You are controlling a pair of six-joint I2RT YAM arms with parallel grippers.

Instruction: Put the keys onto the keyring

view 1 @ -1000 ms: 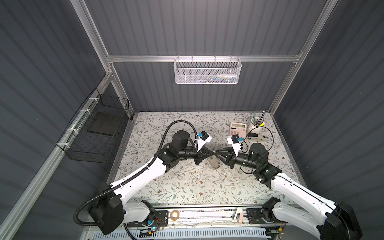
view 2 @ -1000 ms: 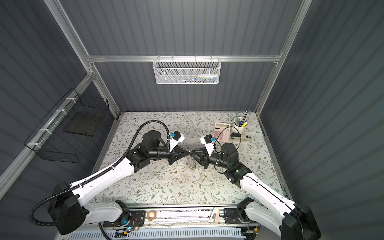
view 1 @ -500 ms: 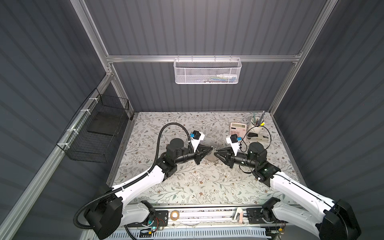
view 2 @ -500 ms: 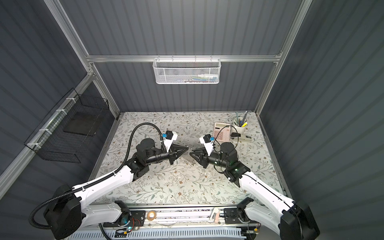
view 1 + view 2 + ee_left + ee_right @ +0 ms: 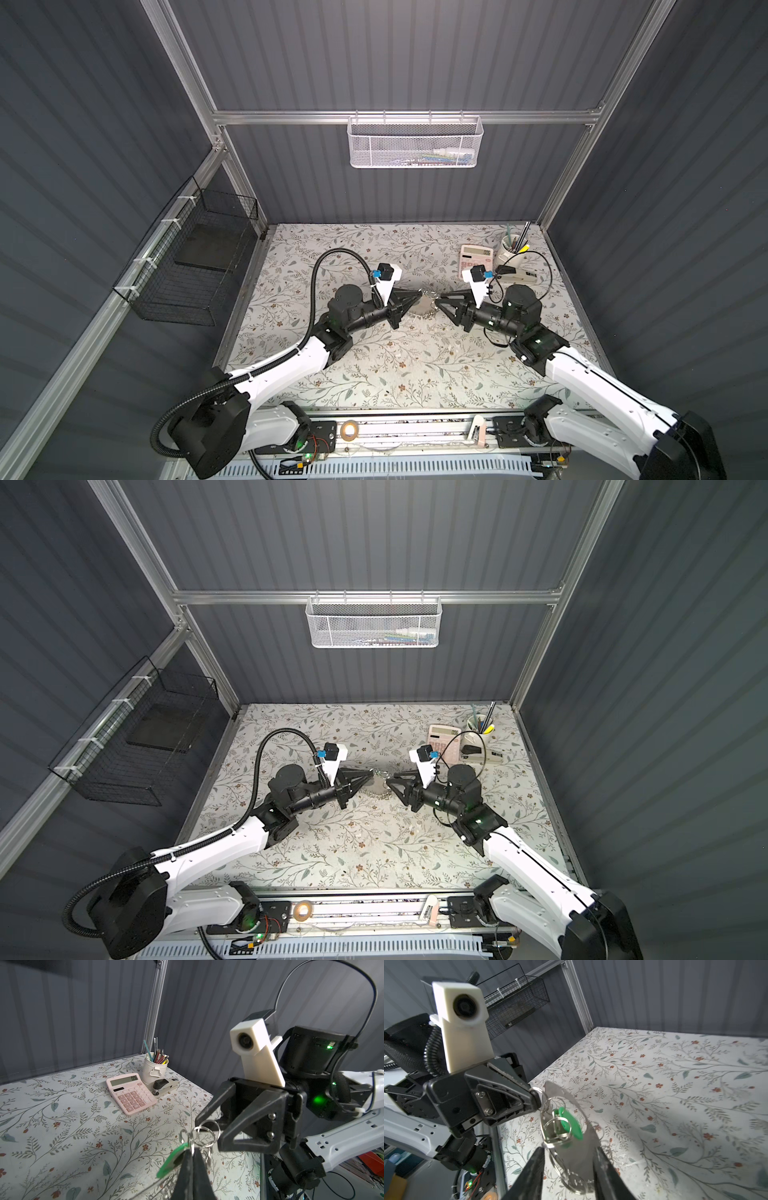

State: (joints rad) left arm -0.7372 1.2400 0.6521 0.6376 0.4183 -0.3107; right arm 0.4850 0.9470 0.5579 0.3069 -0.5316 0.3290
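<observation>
Pincer tips of the left arm [image 5: 534,1098] are pressed together on one small silver ring, lifted off the flowered counter [image 5: 374,365] near its middle. The keyring [image 5: 566,1097] hangs from that ring, a broad grey plate edged with small silver rings. The green key [image 5: 569,1121] hangs just under the clamped tips, among the small rings and in front of the plate. Whether it is threaded on the plate itself I cannot tell.

Facing it, the right pincer [image 5: 568,1148] is spread. One finger [image 5: 538,1159] sits at the plate's edge and the other on the far side of the ring bunch, and neither clamps anything. In the left wrist view, that arm's own shut fingers [image 5: 193,1167] cover part of the key and the lower rings.

Farther back, at the counter's far right corner, lie a pink calculator [image 5: 131,1094] and, just beside it, a stapler [image 5: 165,1085]. A white cup of pens [image 5: 154,1070] stands behind the stapler. In the top right view the right arm's black cable loops across the calculator. A black wire basket [image 5: 195,266] hangs on the left wall, and a white mesh basket [image 5: 415,141] hangs on the back rail.

Count: two pincers, one green key, one plate, one calculator, one stapler, one cup, two baskets.
</observation>
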